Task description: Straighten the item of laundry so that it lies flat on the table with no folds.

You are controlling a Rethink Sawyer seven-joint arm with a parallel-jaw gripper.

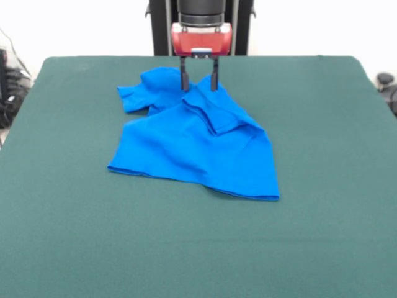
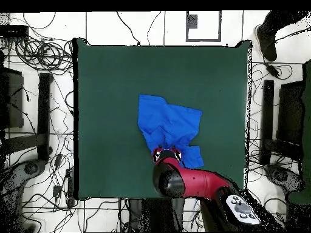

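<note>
The bright blue T-shirt [image 1: 197, 138] lies crumpled on the dark green table [image 1: 322, 205], with a folded ridge across its middle and a bunched part at the far side. It also shows in the overhead view [image 2: 169, 125]. My gripper [image 1: 199, 83] hangs over the shirt's far edge, its two dark fingers [image 1: 184, 79] apart and pointing down, their tips above the cloth. Cloth shows between the fingers, below their tips. In the overhead view the red and black arm [image 2: 182, 181] covers the gripper and the shirt's nearest part.
The table [image 2: 103, 91] has bare green cloth on all sides of the shirt. Cables and dark equipment [image 2: 36, 109] lie on the floor around the table. The robot's pedestal [image 1: 200, 25] stands at the far edge.
</note>
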